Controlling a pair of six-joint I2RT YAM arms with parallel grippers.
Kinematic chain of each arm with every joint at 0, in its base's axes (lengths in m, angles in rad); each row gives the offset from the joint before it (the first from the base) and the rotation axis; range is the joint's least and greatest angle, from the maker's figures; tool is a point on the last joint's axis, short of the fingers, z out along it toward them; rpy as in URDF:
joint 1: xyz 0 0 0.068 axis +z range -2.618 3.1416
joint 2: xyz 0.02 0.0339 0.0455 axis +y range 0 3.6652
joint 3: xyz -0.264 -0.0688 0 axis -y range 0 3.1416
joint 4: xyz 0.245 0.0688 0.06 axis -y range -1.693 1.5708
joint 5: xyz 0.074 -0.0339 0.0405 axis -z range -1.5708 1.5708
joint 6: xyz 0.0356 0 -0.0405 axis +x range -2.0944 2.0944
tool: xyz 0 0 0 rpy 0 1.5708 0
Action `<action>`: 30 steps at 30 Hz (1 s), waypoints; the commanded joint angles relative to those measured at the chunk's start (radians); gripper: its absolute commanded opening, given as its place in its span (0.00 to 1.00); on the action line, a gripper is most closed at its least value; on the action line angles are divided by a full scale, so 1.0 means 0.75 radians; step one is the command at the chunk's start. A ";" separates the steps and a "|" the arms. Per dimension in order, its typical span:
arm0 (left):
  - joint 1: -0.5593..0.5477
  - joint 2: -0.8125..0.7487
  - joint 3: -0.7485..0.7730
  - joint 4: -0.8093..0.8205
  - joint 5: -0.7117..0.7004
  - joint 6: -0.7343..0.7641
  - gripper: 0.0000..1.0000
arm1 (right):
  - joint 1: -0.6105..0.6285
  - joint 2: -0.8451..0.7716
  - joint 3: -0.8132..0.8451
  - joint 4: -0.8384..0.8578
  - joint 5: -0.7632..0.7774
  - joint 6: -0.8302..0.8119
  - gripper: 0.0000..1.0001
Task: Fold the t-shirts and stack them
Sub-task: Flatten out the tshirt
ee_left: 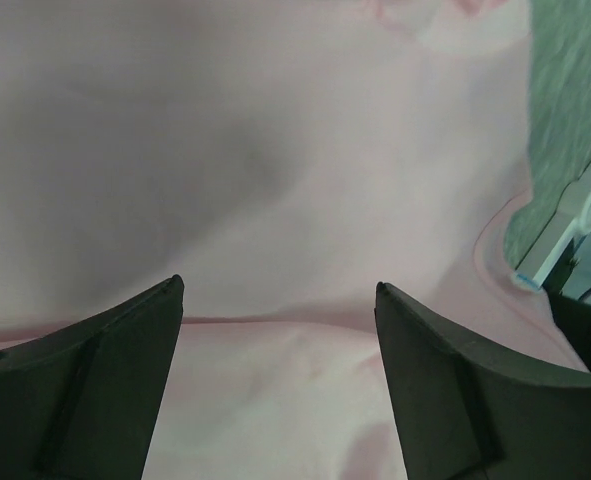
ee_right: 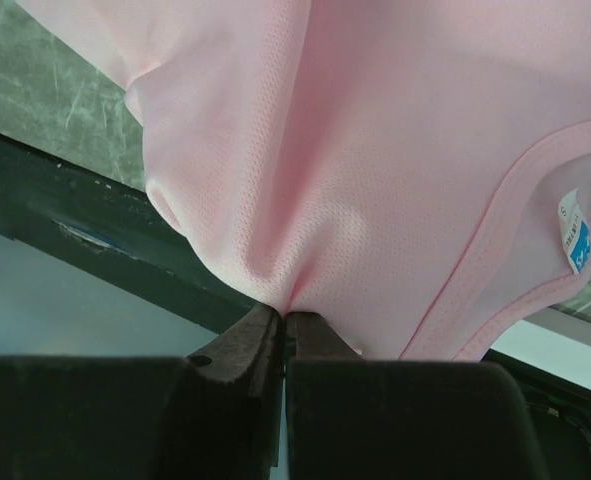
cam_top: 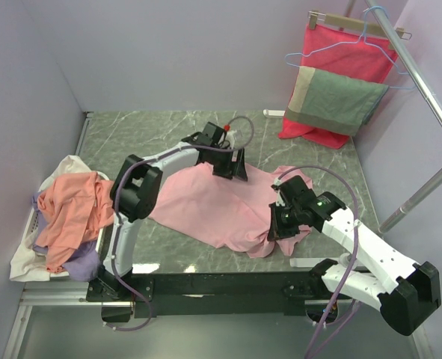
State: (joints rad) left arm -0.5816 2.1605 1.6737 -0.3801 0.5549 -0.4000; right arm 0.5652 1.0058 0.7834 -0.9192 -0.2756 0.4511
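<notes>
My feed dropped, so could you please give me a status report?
Left gripper open, poised over pink t-shirt. Right gripper shut on it beside the collar. Shirt lies rumpled, unfolded. No obstruction seen.

The pink shirt [cam_top: 228, 209] is spreading across the middle of the table [cam_top: 146, 134], covering the ground between the 2 arms. The left arm [cam_top: 142, 183] is arching over the shirt's far edge, and the right arm [cam_top: 363, 243] is blocking the near right corner. A shirt pile [cam_top: 71, 217] is crowding the left edge. Hung cloths [cam_top: 333, 97] and a slanted pole [cam_top: 419, 78] are closing off the far right corner. Bare tabletop is lying open along the far side and in a narrow near strip beside the left arm's base.
</notes>
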 commanded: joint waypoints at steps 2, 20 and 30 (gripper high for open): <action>-0.004 0.020 0.047 -0.027 0.066 0.053 0.84 | 0.007 0.001 0.040 0.058 0.020 -0.006 0.00; 0.200 0.494 0.482 0.038 -0.177 -0.227 0.82 | 0.011 -0.055 -0.055 0.107 -0.101 0.057 0.00; 0.401 0.304 0.192 0.124 -0.453 -0.285 0.84 | 0.011 0.099 -0.030 0.164 0.095 0.045 0.00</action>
State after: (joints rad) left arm -0.3569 2.4161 1.9247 -0.2699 0.4519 -0.6205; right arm 0.5652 1.0306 0.7441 -0.7921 -0.2550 0.4873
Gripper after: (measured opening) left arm 0.828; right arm 0.011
